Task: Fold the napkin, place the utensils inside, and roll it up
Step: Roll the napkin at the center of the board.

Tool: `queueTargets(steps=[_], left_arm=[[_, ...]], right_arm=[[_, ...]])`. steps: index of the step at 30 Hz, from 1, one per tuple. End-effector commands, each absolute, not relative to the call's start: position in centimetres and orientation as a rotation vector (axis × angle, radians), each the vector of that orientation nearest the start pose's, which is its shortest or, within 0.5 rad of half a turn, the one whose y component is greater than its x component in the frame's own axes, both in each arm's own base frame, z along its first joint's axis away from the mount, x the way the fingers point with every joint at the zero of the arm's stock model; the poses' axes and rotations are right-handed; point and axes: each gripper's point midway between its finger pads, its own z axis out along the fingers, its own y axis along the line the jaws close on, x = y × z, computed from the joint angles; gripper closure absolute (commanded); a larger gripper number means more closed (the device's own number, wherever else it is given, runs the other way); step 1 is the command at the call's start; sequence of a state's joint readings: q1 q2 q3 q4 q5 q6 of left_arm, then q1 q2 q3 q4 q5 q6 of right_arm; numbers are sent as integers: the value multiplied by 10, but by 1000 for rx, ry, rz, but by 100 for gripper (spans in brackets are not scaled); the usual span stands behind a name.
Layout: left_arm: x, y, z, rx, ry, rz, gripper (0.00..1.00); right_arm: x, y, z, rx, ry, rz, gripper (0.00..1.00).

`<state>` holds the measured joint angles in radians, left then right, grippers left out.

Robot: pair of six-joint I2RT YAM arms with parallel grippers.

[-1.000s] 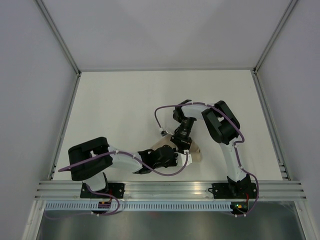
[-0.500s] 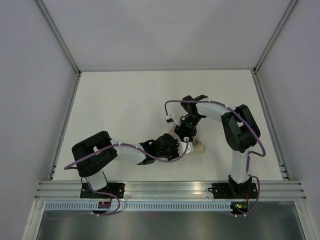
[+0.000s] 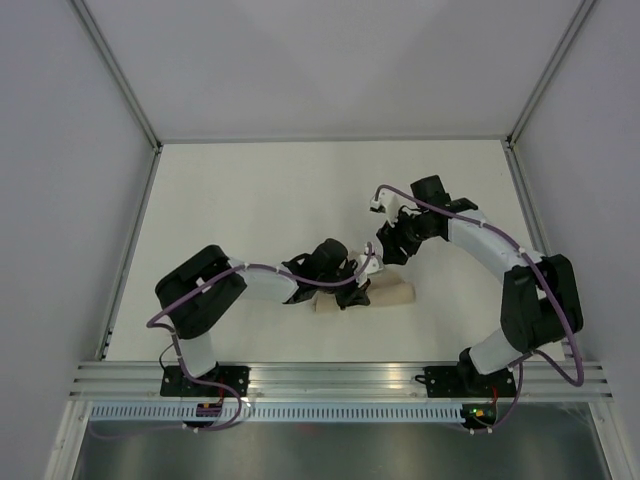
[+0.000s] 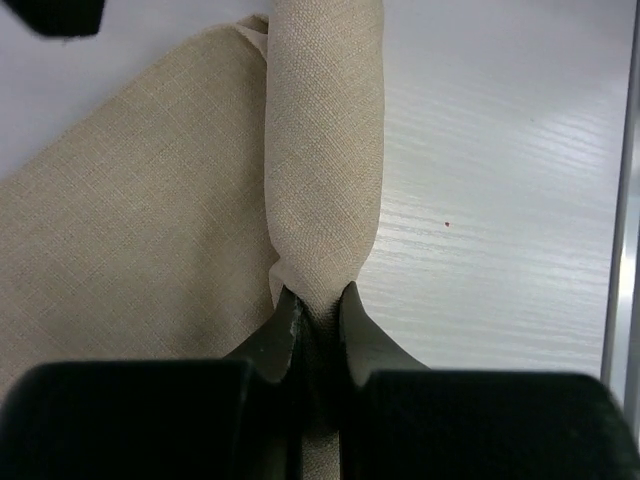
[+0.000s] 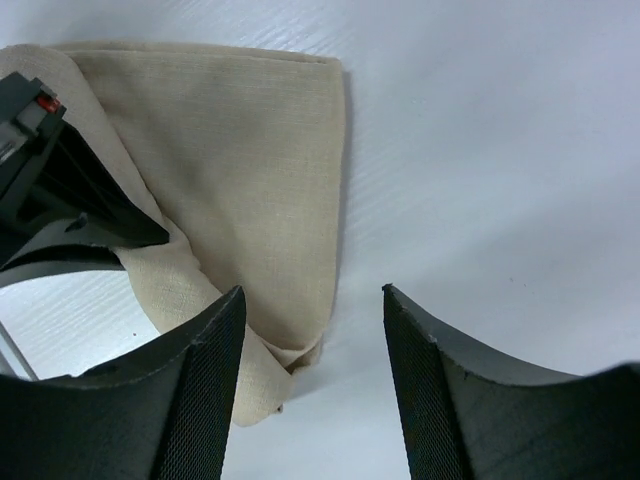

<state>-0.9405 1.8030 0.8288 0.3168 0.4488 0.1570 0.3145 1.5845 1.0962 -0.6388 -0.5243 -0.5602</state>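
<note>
The beige napkin (image 3: 388, 296) lies near the front middle of the white table, partly rolled into a tube (image 4: 325, 170) with a flat part (image 4: 130, 200) beside it. My left gripper (image 4: 318, 310) is shut on the middle of the tube. My right gripper (image 5: 312, 291) stands open above the table, nothing between its fingers, just past the napkin's corner (image 5: 250, 170). In the top view it hangs behind and to the right of the roll (image 3: 392, 250). The utensils are hidden.
The aluminium rail (image 3: 340, 378) with both arm bases runs along the near edge. Grey walls close in the table on the left, back and right. The table's metal edge strip (image 4: 622, 200) shows in the left wrist view. The left gripper's black body (image 5: 60, 190) shows in the right wrist view.
My right gripper has opened, let go of the napkin and drawn back to the right. My left gripper has shut on the roll and shifted slightly back.
</note>
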Motion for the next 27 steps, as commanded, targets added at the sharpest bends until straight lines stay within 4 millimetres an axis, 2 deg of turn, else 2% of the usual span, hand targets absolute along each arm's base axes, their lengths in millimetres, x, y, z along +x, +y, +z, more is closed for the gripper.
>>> queueTargets(steps=[1, 4, 10, 12, 13, 15, 19, 21, 27], left_arm=[[162, -360, -15, 1432, 2133, -1071, 98], [163, -359, -16, 1416, 2182, -1117, 98], [165, -356, -18, 1359, 2241, -1222, 98], [164, -357, -20, 1355, 2261, -1252, 98], [168, -358, -19, 1348, 2261, -1259, 98], [168, -357, -22, 1314, 2305, -1287, 98], [168, -360, -24, 1302, 2321, -1313, 98], [168, -360, -25, 1291, 2336, -1323, 98], [169, -361, -28, 1276, 2359, -1319, 98]], right_arm=[[312, 166, 110, -1177, 2140, 554, 37], [305, 160, 118, -1191, 2064, 505, 37], [271, 156, 122, -1313, 1891, 483, 35], [257, 154, 115, -1376, 1843, 476, 35], [248, 155, 105, -1408, 1839, 480, 35], [243, 160, 103, -1455, 1779, 429, 34], [226, 171, 83, -1531, 1733, 346, 33], [221, 184, 80, -1571, 1678, 330, 32], [216, 196, 66, -1661, 1635, 258, 31]])
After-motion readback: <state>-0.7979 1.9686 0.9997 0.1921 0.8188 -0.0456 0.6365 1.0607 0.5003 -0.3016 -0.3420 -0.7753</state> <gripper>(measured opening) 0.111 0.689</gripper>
